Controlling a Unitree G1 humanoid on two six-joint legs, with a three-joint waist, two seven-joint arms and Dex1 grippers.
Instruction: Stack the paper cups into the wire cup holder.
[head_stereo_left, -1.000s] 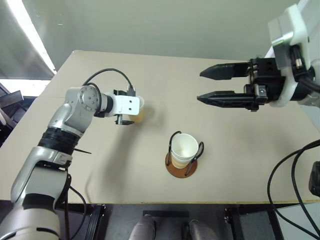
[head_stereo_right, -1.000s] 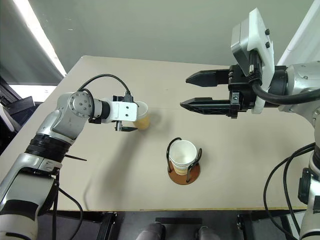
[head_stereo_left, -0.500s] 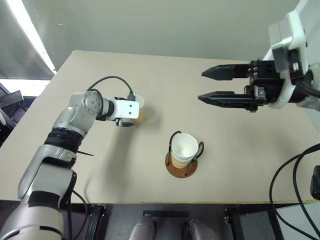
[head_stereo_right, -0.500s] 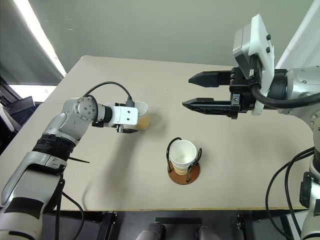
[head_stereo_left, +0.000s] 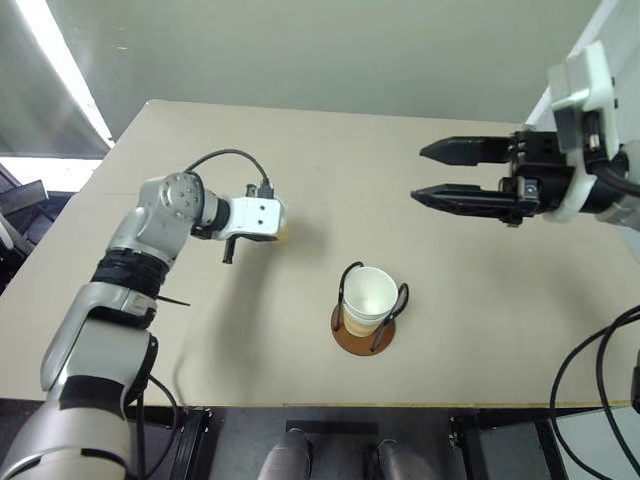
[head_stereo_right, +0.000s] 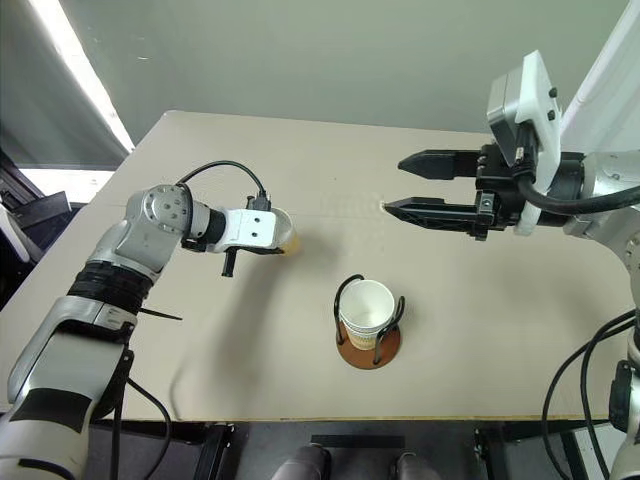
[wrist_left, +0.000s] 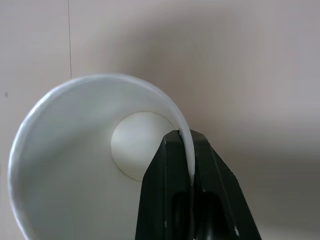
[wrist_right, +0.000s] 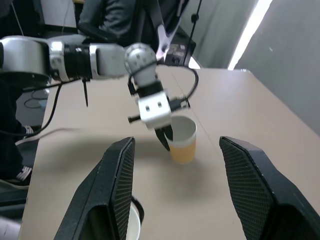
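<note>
On a beige worktop (head_stereo_left: 470, 330), the robot's left tool (wrist_left: 186, 150) is clenched on the rim of a lone paper cup (wrist_right: 182, 140), one black finger inside the white wall and one outside, as seen from the left wrist. The cup stands upright on the worktop, well apart from the wire cup holder (head_stereo_left: 364, 325), which sits near the front edge with nested paper cups (head_stereo_left: 369, 296) inside its black loops. The right tool (head_stereo_left: 432, 172) hangs above the worktop's far right, its fingers spread and grasping nothing.
</note>
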